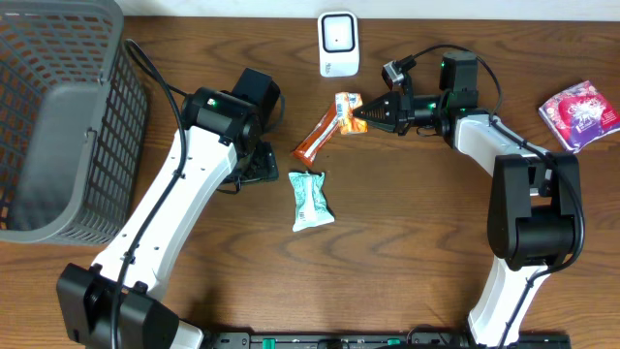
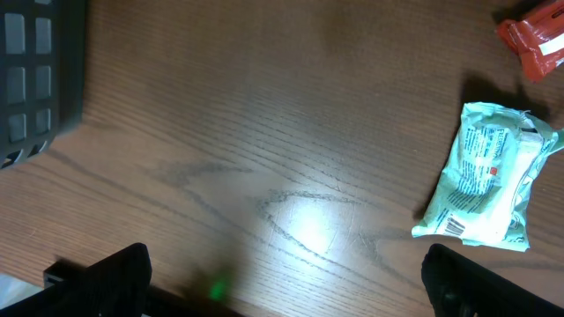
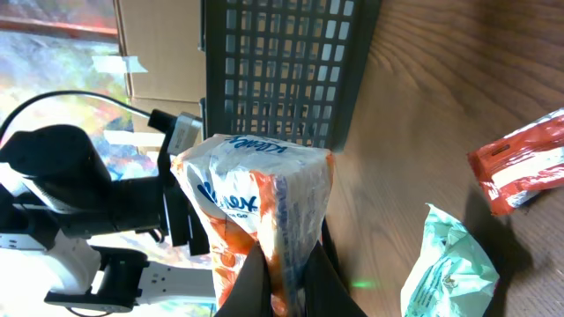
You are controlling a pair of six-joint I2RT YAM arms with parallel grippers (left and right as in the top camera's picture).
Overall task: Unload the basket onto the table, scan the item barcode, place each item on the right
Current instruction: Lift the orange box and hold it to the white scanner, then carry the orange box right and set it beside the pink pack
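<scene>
Standing by the table, I see the left arm [image 1: 160, 208] and the right arm [image 1: 480, 134] built alike, glossy white shells between chunky black joint housings, thin black cables [image 1: 160, 82] looping alongside, small green lights [image 1: 211, 100] glowing at the joints, and blunt black fingers [image 2: 458, 282]

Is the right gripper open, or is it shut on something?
Shut. In the right wrist view the right gripper pinches the lower edge of the orange and white soft packet, fingers nearly together.
</scene>
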